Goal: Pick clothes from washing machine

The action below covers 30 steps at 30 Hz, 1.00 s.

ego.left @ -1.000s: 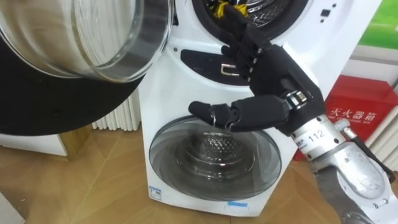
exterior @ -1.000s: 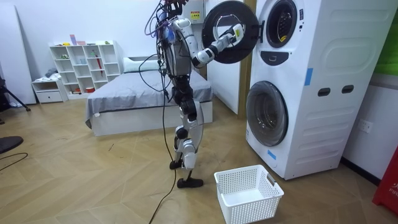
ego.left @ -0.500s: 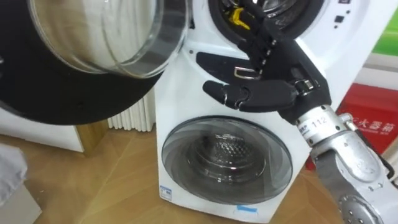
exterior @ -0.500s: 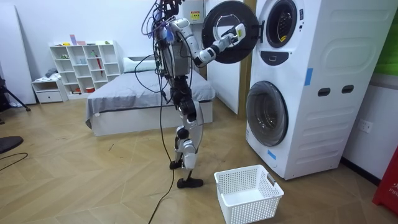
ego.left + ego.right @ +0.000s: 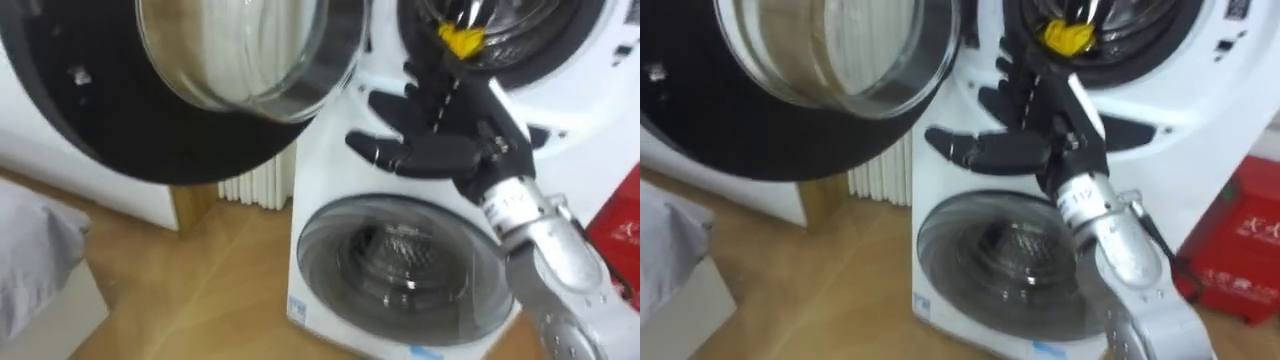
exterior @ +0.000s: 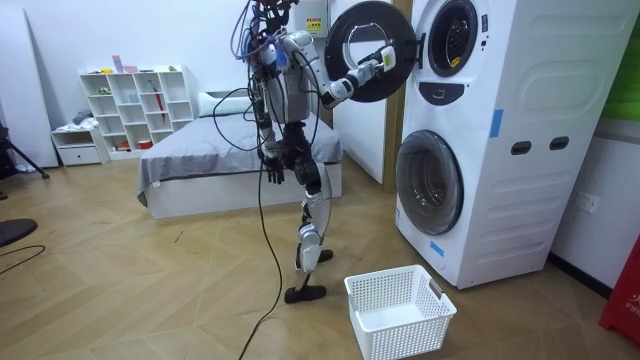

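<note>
Room view: we've stepped closer; our right hand [image 5: 452, 135], fingers released, empty, nears the yellow cloth [image 5: 460, 40] in the drum [image 5: 525, 28].

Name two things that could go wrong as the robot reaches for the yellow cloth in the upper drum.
1. The right hand, open, is below the opening of the upper drum. Its fingers might strike the rim rather than reach the yellow cloth.
2. The open door hangs close on that arm's left side, so the arm may knock it as it goes in or comes out.
</note>
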Tool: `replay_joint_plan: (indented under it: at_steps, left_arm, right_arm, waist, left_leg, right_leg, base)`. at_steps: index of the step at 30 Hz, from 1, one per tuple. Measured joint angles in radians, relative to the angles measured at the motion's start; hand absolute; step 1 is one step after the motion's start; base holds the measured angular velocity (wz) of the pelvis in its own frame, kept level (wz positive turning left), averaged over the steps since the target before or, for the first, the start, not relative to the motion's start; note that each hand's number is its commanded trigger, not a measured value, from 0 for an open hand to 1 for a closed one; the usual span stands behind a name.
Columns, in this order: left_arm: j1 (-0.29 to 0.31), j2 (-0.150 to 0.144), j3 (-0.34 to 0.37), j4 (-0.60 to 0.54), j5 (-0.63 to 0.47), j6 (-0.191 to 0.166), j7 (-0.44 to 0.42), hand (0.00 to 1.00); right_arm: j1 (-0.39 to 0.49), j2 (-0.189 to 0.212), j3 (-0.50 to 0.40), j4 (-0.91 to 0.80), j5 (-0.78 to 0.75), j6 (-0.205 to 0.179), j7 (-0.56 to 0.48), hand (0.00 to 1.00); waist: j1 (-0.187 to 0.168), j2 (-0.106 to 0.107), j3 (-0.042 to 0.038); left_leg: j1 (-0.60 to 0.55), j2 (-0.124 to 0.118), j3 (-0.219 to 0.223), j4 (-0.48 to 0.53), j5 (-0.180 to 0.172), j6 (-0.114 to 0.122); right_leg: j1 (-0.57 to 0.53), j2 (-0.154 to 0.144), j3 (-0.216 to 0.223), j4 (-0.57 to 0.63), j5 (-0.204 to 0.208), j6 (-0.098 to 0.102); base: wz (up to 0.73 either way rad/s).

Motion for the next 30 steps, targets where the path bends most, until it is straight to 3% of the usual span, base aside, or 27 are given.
replay_joint_plan:
  at_steps: [1, 4, 5, 6, 8, 11, 12, 14, 15, 17, 19, 20, 21, 22, 23, 24, 27, 30]
  left_arm:
    - [-0.004, 0.0, 0.009, 0.0, 0.001, -0.009, -0.001, 0.0]
    - [-0.017, 0.003, 0.011, -0.001, 0.001, -0.018, -0.001, 0.0]
    - [-0.03, 0.004, 0.013, 0.0, 0.001, -0.027, -0.003, 0.0]
    - [-0.046, 0.003, 0.01, 0.0, -0.001, -0.029, -0.009, 0.0]
    - [-0.07, 0.003, 0.007, -0.001, -0.005, -0.032, -0.013, 0.0]
    - [-0.112, 0.015, 0.005, -0.002, -0.019, -0.039, -0.011, 0.0]
    - [-0.13, 0.023, -0.004, -0.002, -0.019, -0.041, -0.011, 0.0]
    - [-0.157, 0.036, -0.018, -0.004, -0.02, -0.05, -0.01, 0.0]
    - [-0.175, 0.038, -0.022, -0.007, -0.019, -0.055, -0.006, 0.0]
    - [-0.198, 0.032, -0.023, -0.009, -0.017, -0.058, 0.002, 0.0]
    - [-0.203, 0.029, -0.024, -0.004, -0.019, -0.062, 0.005, 0.0]
    - [-0.204, 0.029, -0.026, -0.007, -0.02, -0.065, 0.007, 0.0]
    - [-0.202, 0.029, -0.026, -0.008, -0.019, -0.068, 0.008, 0.0]
    - [-0.196, 0.028, -0.027, -0.008, -0.019, -0.068, 0.008, 0.0]
    - [-0.182, 0.027, -0.026, 0.0, -0.019, -0.068, 0.009, 0.0]
    - [-0.163, 0.021, -0.025, 0.001, -0.019, -0.067, 0.008, 0.0]
    - [-0.121, 0.007, -0.006, 0.001, -0.018, -0.065, 0.007, 0.0]
    - [-0.09, 0.007, 0.03, 0.001, -0.016, -0.038, 0.007, 0.0]
  right_arm:
    - [0.001, -0.001, 0.0, 0.001, -0.002, 0.0, -0.013, 0.0]
    - [0.0, -0.002, -0.003, -0.001, -0.008, -0.001, -0.037, 0.0]
    - [0.0, -0.002, -0.004, -0.002, -0.025, -0.003, -0.038, 0.0]
    - [0.001, -0.002, -0.008, -0.002, -0.026, -0.003, -0.04, 0.0]
    - [0.001, -0.004, -0.009, 0.002, -0.031, -0.005, -0.05, 0.0]
    - [0.002, -0.004, -0.007, 0.011, -0.058, -0.011, -0.06, 0.0]
    - [0.002, -0.005, -0.004, 0.022, -0.06, -0.024, -0.061, 0.0]
    - [0.002, -0.005, -0.004, 0.041, -0.059, -0.025, -0.059, 0.0]
    - [0.002, -0.007, -0.004, 0.05, -0.063, -0.023, -0.058, 0.0]
    - [0.002, -0.006, -0.006, 0.049, -0.08, -0.022, -0.053, 0.0]
    - [0.001, -0.007, -0.01, 0.05, -0.099, -0.021, -0.059, 0.0]
    - [-0.002, -0.008, -0.011, 0.048, -0.105, -0.021, -0.071, 0.0]
    - [-0.004, -0.008, -0.014, 0.044, -0.103, -0.021, -0.082, 0.0]
    - [-0.004, -0.008, -0.016, 0.043, -0.103, -0.021, -0.086, 0.0]
    - [-0.008, -0.011, -0.02, 0.042, -0.102, -0.022, -0.093, 0.0]
    - [-0.009, -0.017, -0.034, 0.036, -0.092, -0.021, -0.092, 0.0]
    - [-0.009, -0.035, -0.111, -0.004, -0.05, -0.022, -0.093, 0.0]
    - [-0.01, -0.055, -0.164, -0.02, -0.037, -0.022, -0.113, 0.0]
  waist:
    - [-0.005, -0.001, 0.0002]
    - [-0.025, -0.001, -0.0001]
    - [-0.031, 0.002, -0.0009]
    - [-0.041, 0.013, 0.008]
    - [-0.055, 0.029, 0.0162]
    - [-0.055, 0.034, 0.0151]
    - [-0.053, 0.036, 0.0148]
    - [-0.056, 0.045, 0.0169]
    - [-0.053, 0.042, 0.0118]
    - [-0.058, 0.052, 0.0138]
    - [-0.063, 0.055, 0.0145]
    - [-0.067, 0.054, 0.0125]
    - [-0.075, 0.054, 0.0122]
    - [-0.081, 0.054, 0.0097]
    - [-0.084, 0.049, 0.005]
    - [-0.087, 0.06, -0.0059]
    - [-0.089, 0.08, 0.0007]
    - [-0.092, 0.082, 0.0003]
  left_leg:
    - [0.01, -0.009, 0.009, 0.009, -0.012, 0.015]
    - [0.031, -0.033, 0.02, 0.006, -0.035, 0.03]
    - [0.035, -0.041, 0.026, 0.008, -0.049, 0.038]
    - [0.047, -0.046, 0.027, 0.016, -0.062, 0.045]
    - [0.064, -0.057, 0.034, 0.02, -0.082, 0.059]
    - [0.101, -0.075, 0.064, 0.011, -0.103, 0.083]
    - [0.115, -0.074, 0.076, 0.005, -0.109, 0.091]
    - [0.131, -0.067, 0.078, 0.001, -0.114, 0.1]
    - [0.138, -0.062, 0.075, -0.017, -0.115, 0.101]
    - [0.144, -0.047, 0.076, -0.03, -0.114, 0.103]
    - [0.165, -0.046, 0.076, -0.046, -0.114, 0.103]
    - [0.183, -0.046, 0.079, -0.062, -0.114, 0.103]
    - [0.203, -0.046, 0.078, -0.073, -0.114, 0.102]
    - [0.213, -0.048, 0.077, -0.08, -0.115, 0.101]
    - [0.227, -0.056, 0.078, -0.103, -0.118, 0.097]
    - [0.242, -0.049, 0.076, -0.114, -0.12, 0.093]
    - [0.272, -0.033, 0.078, -0.145, -0.126, 0.083]
    - [0.293, -0.021, 0.087, -0.175, -0.124, 0.071]
  right_leg:
    - [0.015, -0.014, 0.002, 0.002, -0.003, 0.009]
    - [0.027, -0.044, 0.0, 0.016, -0.017, 0.031]
    - [0.027, -0.057, -0.001, 0.044, -0.027, 0.047]
    - [0.024, -0.065, -0.001, 0.084, -0.03, 0.051]
    - [-0.006, -0.088, -0.001, 0.189, -0.036, 0.062]
    - [-0.067, -0.129, -0.001, 0.344, -0.024, 0.076]
    - [-0.08, -0.13, -0.001, 0.365, -0.004, 0.083]
    - [-0.1, -0.124, 0.0, 0.377, 0.006, 0.087]
    - [-0.118, -0.115, 0.006, 0.35, -0.016, 0.084]
    - [-0.157, -0.082, 0.008, 0.279, -0.031, 0.075]
    - [-0.179, -0.053, 0.034, 0.169, -0.019, 0.063]
    - [-0.183, -0.032, 0.059, 0.09, 0.016, 0.056]
    - [-0.183, -0.018, 0.072, 0.037, 0.076, 0.045]
    - [-0.182, -0.013, 0.078, 0.024, 0.114, 0.036]
    - [-0.18, -0.011, 0.081, 0.016, 0.184, 0.041]
    - [-0.159, -0.002, 0.08, -0.005, 0.19, 0.039]
    - [-0.12, 0.016, 0.081, -0.058, 0.203, 0.031]
    - [-0.115, 0.032, 0.084, -0.065, 0.204, 0.029]
  base:
    - [-0.07]
    - [0.0]
    - [0.0]
    - [0.0]
    - [-0.05]
    - [-0.22]
    - [-0.29]
    - [-0.31]
    - [-0.28]
    - [-0.16]
    - [0.0]
    - [0.07]
    - [0.1]
    - [0.1]
    - [0.0]
    - [0.0]
    - [-0.06]
    - [-0.12]
